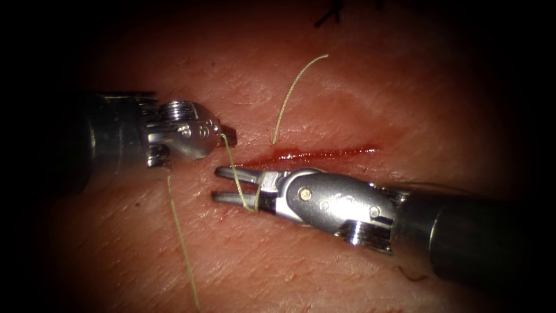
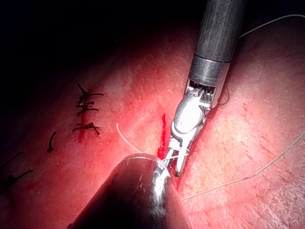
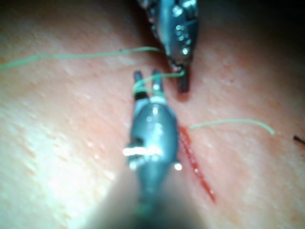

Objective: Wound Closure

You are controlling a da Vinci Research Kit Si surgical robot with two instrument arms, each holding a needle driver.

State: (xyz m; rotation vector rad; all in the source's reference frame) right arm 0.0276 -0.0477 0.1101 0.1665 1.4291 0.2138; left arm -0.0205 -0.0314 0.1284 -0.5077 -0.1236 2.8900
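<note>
Pink tissue [image 1: 347, 93]: thread [image 1: 234, 174] wraps the right tool's [image 1: 223, 184] parted, empty fingers; left tool's [image 1: 230, 137] fingers clamp it.

Thread [image 1: 234, 174] around right tool [image 1: 223, 185], left tool [image 1: 229, 137] just beyond.

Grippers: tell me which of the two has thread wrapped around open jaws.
The right gripper: thread loops across its two parted jaws. The left gripper is shut on that thread.

No text, label, brand, number or sign can be read anywhere; the left tool [image 1: 229, 137] bears faint stamped marks on its metal wrist in the endoscope view, but they are too small to make out.
</note>
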